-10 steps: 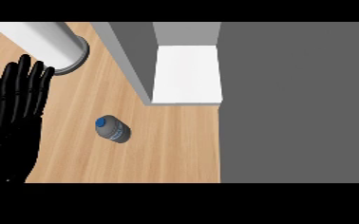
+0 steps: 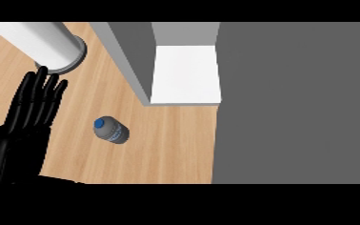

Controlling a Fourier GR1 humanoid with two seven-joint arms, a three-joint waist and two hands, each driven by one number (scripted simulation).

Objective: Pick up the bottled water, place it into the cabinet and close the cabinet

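Observation:
The bottled water (image 2: 111, 129) stands on the wooden counter (image 2: 169, 143), seen from above: a blue cap over a clear grey body. My left hand (image 2: 32, 112) rests at the view's left edge, fingers straight and pointing up, a short way left of the bottle and not touching it. The cabinet (image 2: 184, 74) lies beyond the bottle, its white inside shelf showing and its grey door (image 2: 130, 62) swung open towards me. The right hand shows nowhere in the view.
A white cylinder (image 2: 44, 43) on a grey round base stands at the back left, just past my left hand's fingertips. A flat grey surface (image 2: 288, 105) covers the whole right side beyond the counter's edge.

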